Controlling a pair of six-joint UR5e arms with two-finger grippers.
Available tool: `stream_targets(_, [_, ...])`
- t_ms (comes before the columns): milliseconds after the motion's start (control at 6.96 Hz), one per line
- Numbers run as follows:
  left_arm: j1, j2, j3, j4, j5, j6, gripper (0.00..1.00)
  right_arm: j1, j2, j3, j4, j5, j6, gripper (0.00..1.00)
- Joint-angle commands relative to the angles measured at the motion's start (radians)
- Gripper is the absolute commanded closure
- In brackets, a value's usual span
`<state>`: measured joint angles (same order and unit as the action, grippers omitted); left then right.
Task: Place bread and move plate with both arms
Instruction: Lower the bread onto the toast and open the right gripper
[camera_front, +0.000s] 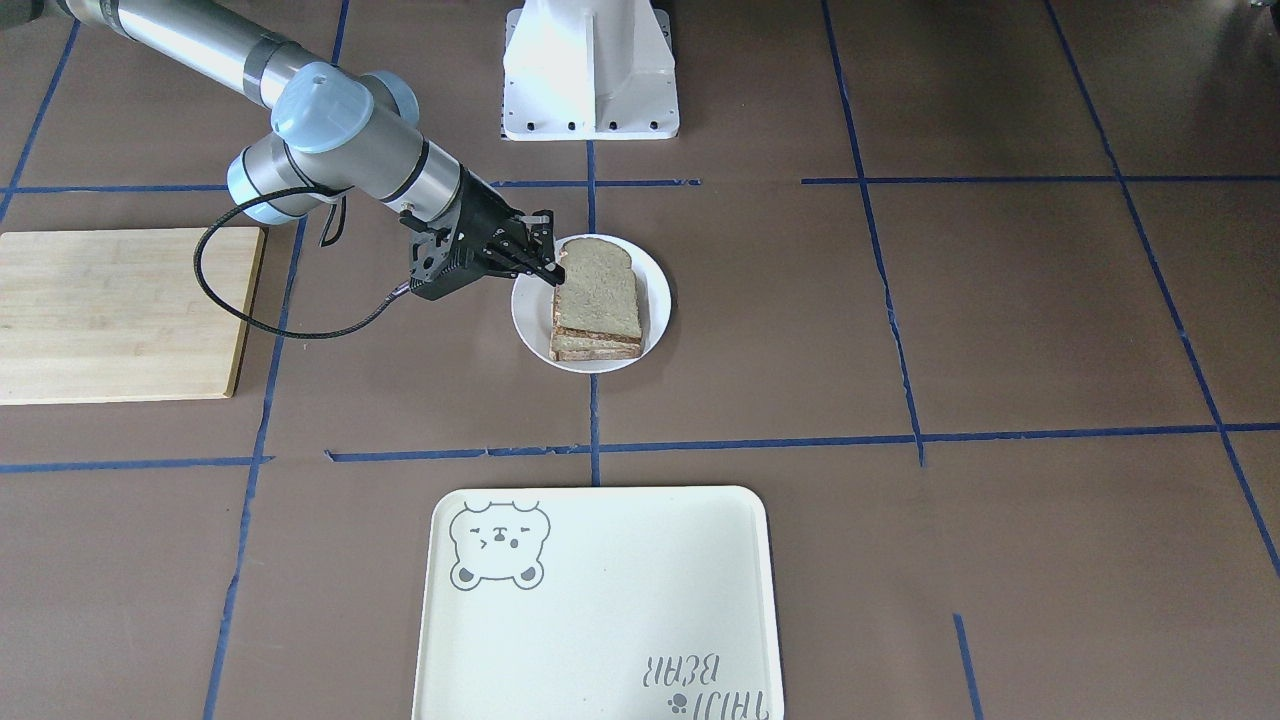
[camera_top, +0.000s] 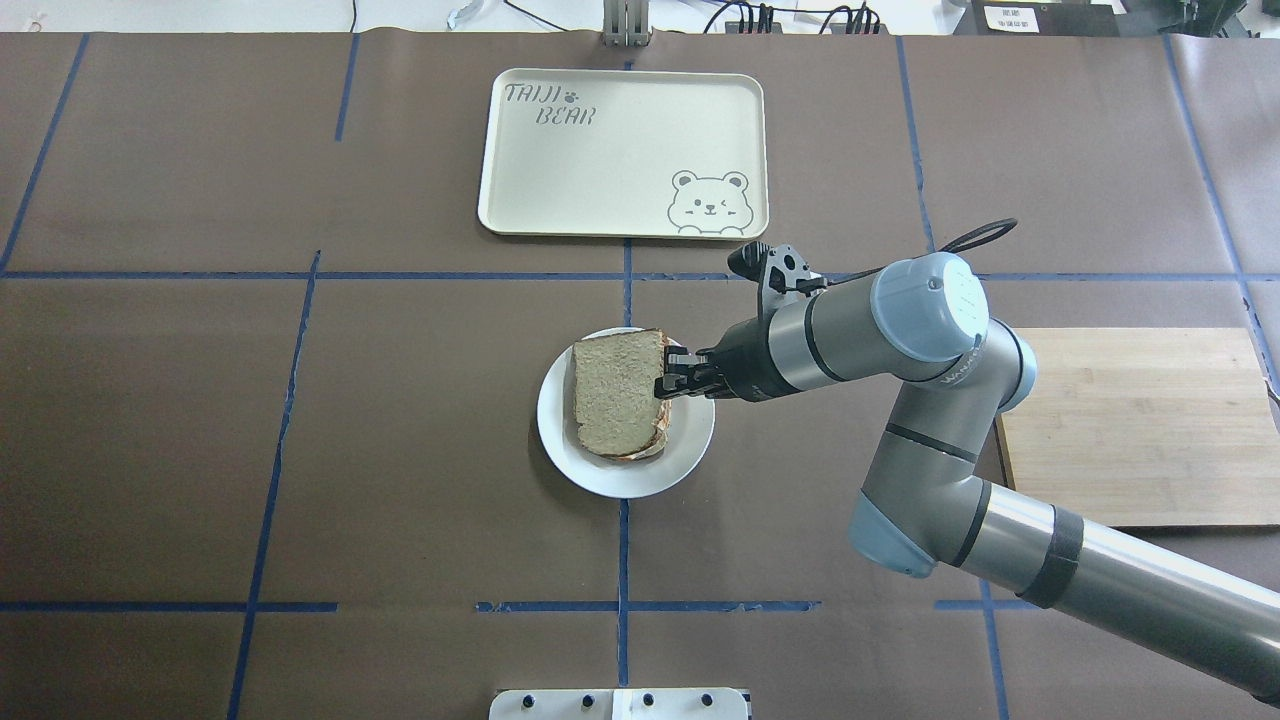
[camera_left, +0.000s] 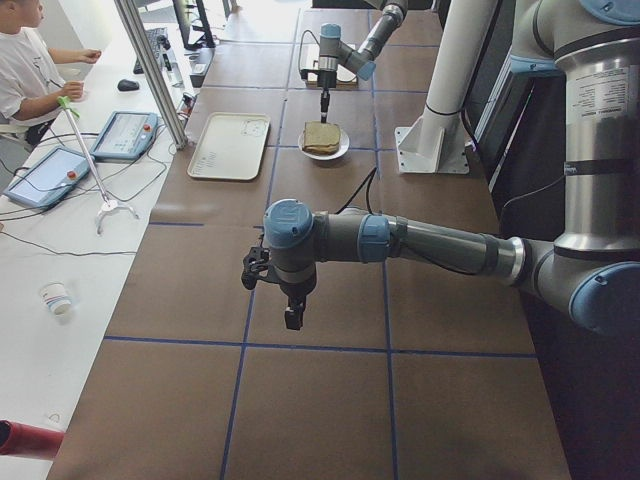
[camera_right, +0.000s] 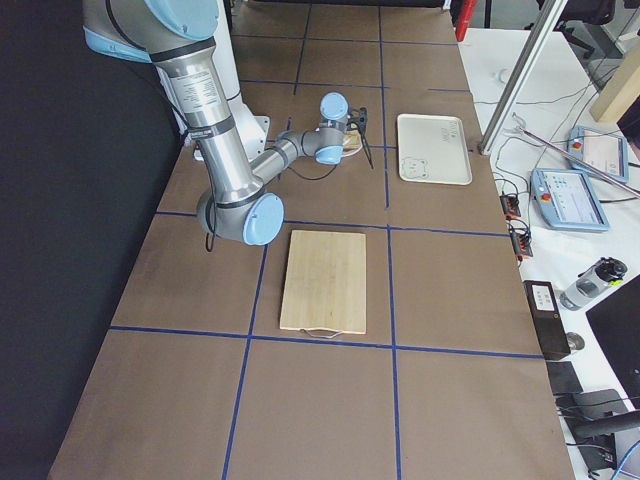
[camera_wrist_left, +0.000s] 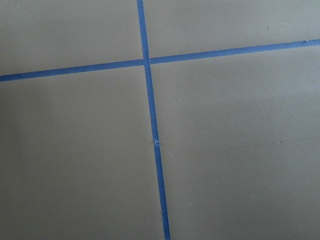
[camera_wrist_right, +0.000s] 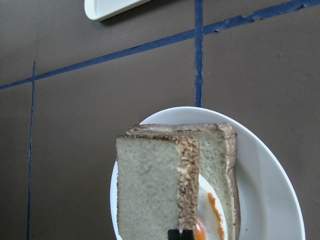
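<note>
The bread (camera_top: 612, 395) is a pale speckled slice over the small white plate (camera_top: 600, 478) at the table's middle. My right gripper (camera_top: 668, 386) is shut on its crust edge and holds it slightly tilted over a toast slice (camera_wrist_right: 216, 150) with fried egg (camera_wrist_right: 206, 222) on the plate. The front view shows the same: gripper (camera_front: 548, 264), bread (camera_front: 598, 288), plate (camera_front: 658, 290). In the right wrist view the held bread (camera_wrist_right: 150, 190) hides most of the egg. My left gripper (camera_left: 286, 300) hangs over bare table far from the plate, seen only in the exterior left view; I cannot tell whether it is open.
A cream bear tray (camera_top: 622, 150) lies beyond the plate, away from the robot. A wooden cutting board (camera_top: 1130, 425) lies at the robot's right, partly under the right arm. The white base block (camera_front: 590, 70) stands behind the plate. Blue tape lines cross the brown table.
</note>
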<state>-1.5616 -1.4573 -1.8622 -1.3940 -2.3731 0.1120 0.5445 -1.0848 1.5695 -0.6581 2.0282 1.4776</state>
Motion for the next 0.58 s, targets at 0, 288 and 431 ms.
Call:
stream_targets(0, [0.0,0.0,-0.002,0.0,0.0,0.0,0.0,-0.011,-0.001,-0.011,0.0,-0.005,0.0,1.0])
stream_targets(288, [0.0,0.0,-0.006,0.0,0.002,0.0,0.0,-0.034,0.0,-0.026,0.0,-0.057,0.0,0.93])
stream_targets(431, [-0.002,0.0,-0.008,0.001,0.002,0.0,0.0,-0.034,-0.001,-0.026,0.0,-0.057,-0.002,0.91])
